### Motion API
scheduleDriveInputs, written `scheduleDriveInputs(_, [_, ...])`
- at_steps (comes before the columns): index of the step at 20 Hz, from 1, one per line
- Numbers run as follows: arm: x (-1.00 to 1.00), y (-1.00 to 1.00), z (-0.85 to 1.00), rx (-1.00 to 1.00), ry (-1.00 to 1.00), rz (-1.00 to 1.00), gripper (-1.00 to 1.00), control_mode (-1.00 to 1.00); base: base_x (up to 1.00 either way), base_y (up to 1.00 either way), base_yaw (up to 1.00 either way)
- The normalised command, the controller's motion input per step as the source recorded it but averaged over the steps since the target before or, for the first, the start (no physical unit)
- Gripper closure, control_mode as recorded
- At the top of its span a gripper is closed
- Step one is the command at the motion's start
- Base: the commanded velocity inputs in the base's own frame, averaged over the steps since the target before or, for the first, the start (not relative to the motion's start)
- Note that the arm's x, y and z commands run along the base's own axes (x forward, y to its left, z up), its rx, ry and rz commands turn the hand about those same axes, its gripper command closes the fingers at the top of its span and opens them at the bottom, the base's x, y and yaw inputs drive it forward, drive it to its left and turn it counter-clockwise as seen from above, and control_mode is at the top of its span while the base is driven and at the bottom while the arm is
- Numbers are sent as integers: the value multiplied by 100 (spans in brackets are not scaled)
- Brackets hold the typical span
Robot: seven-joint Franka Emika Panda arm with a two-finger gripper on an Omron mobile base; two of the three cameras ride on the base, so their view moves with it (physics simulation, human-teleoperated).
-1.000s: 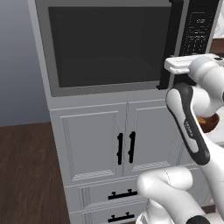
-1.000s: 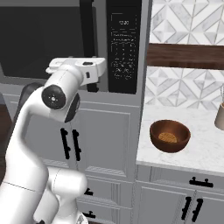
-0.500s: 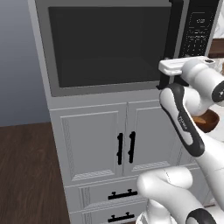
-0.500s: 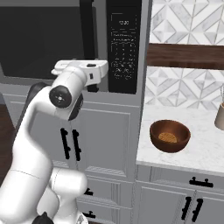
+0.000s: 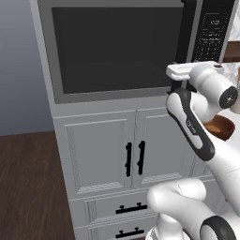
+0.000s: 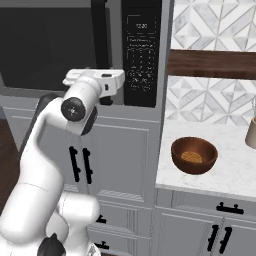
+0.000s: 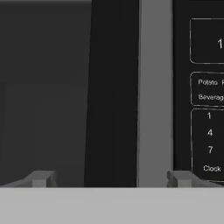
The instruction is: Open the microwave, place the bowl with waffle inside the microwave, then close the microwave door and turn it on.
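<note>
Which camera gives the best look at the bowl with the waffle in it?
The right base view: the bowl sits whole on the white counter, waffle piece visible inside. In the left base view the robot arm hides the left part of it, leaving the rest in view. The hand view faces the microwave.

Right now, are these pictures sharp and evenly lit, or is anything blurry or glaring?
Left base view: even, flat light, no glare on the microwave door. Right base view: crisp; the bowl with waffle casts only a soft shadow on the counter. Hand view: close up, keypad lettering looks soft and dim.
</note>
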Motion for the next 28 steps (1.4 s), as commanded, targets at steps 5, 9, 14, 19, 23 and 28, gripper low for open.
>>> scheduleDriveInputs(5, [35, 0, -3, 0, 1, 0, -100, -100, 0, 0, 0])
scheduleDriveInputs(9, [31, 0, 0, 0, 1, 0, -100, -100, 0, 0, 0])
scheduleDriveInputs(14, [10, 0, 0, 0, 0, 0, -100, -100, 0, 0, 0])
scheduleDriveInputs(19, [0, 0, 0, 0, 0, 0, -100, -100, 0, 0, 0])
scheduleDriveInputs(23, [0, 0, 0, 0, 0, 0, 100, -100, 0, 0, 0])
scheduleDriveInputs(28, [0, 0, 0, 0, 0, 0, 100, -100, 0, 0, 0])
